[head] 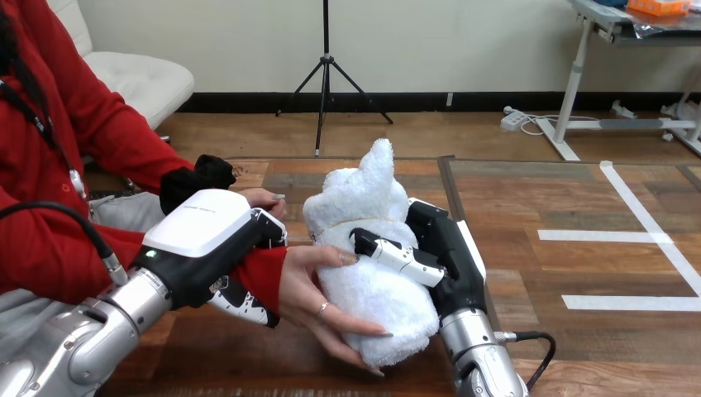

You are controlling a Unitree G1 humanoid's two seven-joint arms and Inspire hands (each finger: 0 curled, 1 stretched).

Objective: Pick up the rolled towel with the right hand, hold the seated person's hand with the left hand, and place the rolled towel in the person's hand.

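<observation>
Centre frame: the white rolled terry towel [364,207] stands upright in your right hand [446,248], palm at its right side, thumb across its front and fingers behind it. Judged soft, light and squashy. It's unlikely to slip or break, but prob. sags if pinched at the tip, so mid-roll is the place to grip. The person's hand [310,289], palm turned sideways, cups the towel's lower-left side, touching it. Lower left: your left hand [202,227] wraps the person's red-sleeved wrist, shell on top, fingers beneath.
</observation>
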